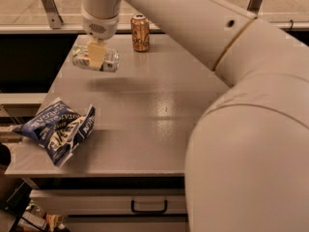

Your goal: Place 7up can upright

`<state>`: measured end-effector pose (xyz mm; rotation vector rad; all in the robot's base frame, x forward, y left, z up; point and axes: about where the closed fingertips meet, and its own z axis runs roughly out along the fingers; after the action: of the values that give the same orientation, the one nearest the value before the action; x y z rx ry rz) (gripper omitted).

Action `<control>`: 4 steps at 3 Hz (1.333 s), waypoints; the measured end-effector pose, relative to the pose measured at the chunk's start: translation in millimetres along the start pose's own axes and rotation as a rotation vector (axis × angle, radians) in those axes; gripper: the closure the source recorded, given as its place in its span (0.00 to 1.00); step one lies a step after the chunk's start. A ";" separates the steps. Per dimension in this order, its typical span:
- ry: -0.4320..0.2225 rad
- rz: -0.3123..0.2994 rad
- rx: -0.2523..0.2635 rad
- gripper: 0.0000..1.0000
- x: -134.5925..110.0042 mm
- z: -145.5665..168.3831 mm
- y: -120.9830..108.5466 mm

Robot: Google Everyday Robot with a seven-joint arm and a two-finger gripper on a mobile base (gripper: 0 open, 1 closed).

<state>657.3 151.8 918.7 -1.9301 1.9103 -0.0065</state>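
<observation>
The 7up can [108, 60], silvery-white with a green band, is held on its side in the air above the far left part of the grey table [145, 110]. Its shadow falls on the tabletop below it. My gripper [96, 55] reaches down from the white arm and is shut on the can, one cream finger [96, 53] across its middle.
A brown-gold can [140, 32] stands upright at the table's far edge, right of the gripper. A blue crumpled chip bag [58, 129] lies at the front left corner. My large white arm [241, 129] covers the right side. A drawer handle [149, 208] shows below the table.
</observation>
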 end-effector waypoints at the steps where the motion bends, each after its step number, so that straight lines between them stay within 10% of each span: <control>1: -0.169 -0.016 0.042 1.00 3.0 -9.7 -16.3; 4: -0.519 -0.046 0.117 1.00 4.3 -20.0 -33.8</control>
<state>683.9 140.6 945.7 -1.6891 1.4866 0.3289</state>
